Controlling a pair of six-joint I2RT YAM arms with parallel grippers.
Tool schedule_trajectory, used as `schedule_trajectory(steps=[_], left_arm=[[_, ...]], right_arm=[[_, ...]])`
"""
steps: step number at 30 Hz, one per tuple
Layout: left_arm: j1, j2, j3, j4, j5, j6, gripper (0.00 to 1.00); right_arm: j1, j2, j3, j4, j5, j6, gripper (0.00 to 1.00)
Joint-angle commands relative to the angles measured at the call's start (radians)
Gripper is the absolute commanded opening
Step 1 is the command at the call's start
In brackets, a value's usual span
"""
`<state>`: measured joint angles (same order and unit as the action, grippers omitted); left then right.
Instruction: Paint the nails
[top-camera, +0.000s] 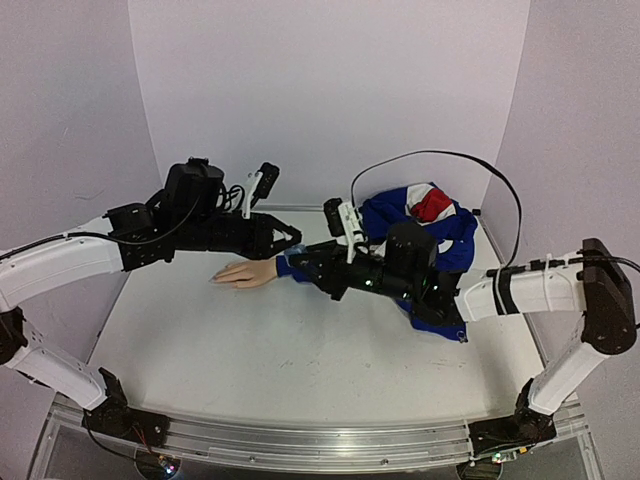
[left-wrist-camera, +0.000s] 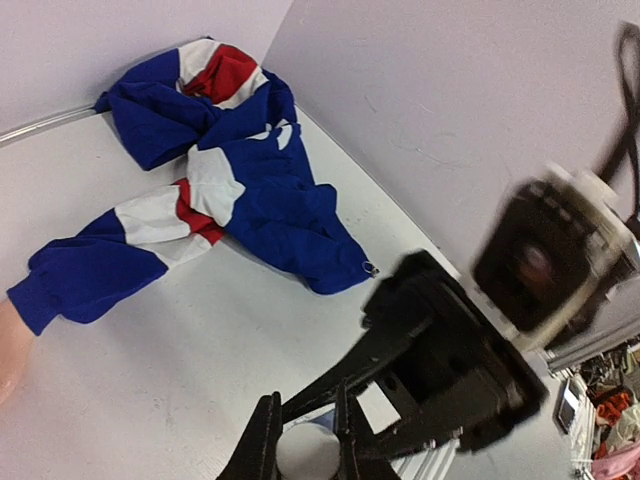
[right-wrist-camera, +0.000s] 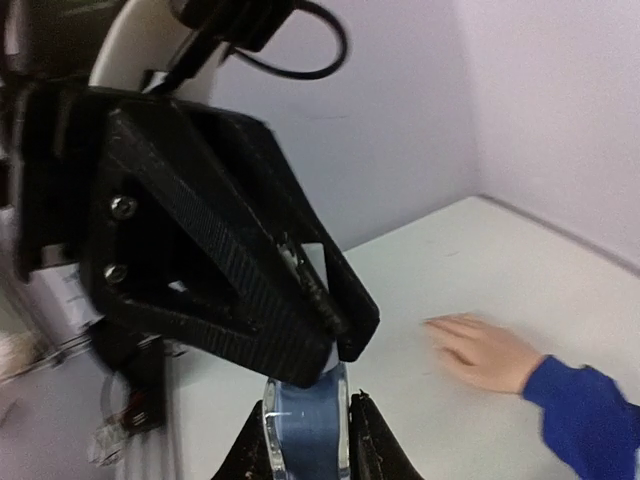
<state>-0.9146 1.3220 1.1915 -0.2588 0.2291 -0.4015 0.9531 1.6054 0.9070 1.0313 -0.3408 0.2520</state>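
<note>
Right gripper (right-wrist-camera: 310, 405) jaws clamped on the small clear bottle (right-wrist-camera: 305, 440) of blue liquid. Left gripper (left-wrist-camera: 305, 440) jaws are pinched on its pale cap (left-wrist-camera: 305, 455), so the two grippers meet tip to tip. Mannequin hand (top-camera: 240, 273) lies flat on the white table (top-camera: 300, 360) just beside the grippers, not touching them, its nails (right-wrist-camera: 440, 330) too small to make out. A blue cuff (right-wrist-camera: 590, 410) sits at the wrist, and the sleeve runs back to the blue, white and red jacket (left-wrist-camera: 240, 170) bunched by the far wall.
</note>
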Motion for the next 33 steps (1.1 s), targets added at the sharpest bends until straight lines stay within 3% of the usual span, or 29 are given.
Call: schedule_trajectory(steps=[1, 3, 10, 11, 13, 16, 19, 21, 27, 33], left_arm=[[-0.030, 0.010, 0.060, -0.035, -0.051, -0.035, 0.00], [-0.030, 0.020, 0.072, -0.050, -0.065, -0.036, 0.00], [-0.029, 0.031, 0.095, -0.076, -0.066, -0.024, 0.04], [-0.029, 0.028, 0.092, -0.076, -0.063, -0.024, 0.10], [-0.029, 0.016, 0.085, -0.077, -0.058, -0.021, 0.33], [-0.029, -0.013, 0.072, -0.076, -0.055, -0.007, 0.60], [-0.026, -0.052, 0.054, -0.071, -0.053, 0.009, 0.82], [-0.023, -0.088, 0.034, -0.057, -0.040, 0.015, 0.91], [-0.019, -0.135, -0.019, 0.040, 0.084, 0.020, 0.95], [-0.020, -0.094, 0.017, 0.062, 0.176, 0.010, 0.77]], right_arm=[[0.175, -0.015, 0.074, 0.049, 1.206, -0.275, 0.00], [0.184, 0.015, 0.114, 0.071, 1.207, -0.324, 0.00], [0.181, 0.027, 0.115, 0.103, 0.842, -0.338, 0.00], [0.177, 0.018, 0.106, 0.104, 0.784, -0.333, 0.00], [0.160, -0.010, 0.075, 0.103, 0.651, -0.315, 0.00], [0.098, -0.062, 0.040, 0.063, 0.365, -0.227, 0.00], [-0.010, -0.109, 0.002, 0.058, 0.018, -0.103, 0.00], [-0.095, -0.107, 0.003, 0.060, -0.201, -0.016, 0.00], [-0.139, -0.066, 0.041, 0.108, -0.596, 0.104, 0.00], [-0.139, -0.007, 0.058, 0.295, -0.701, 0.272, 0.00]])
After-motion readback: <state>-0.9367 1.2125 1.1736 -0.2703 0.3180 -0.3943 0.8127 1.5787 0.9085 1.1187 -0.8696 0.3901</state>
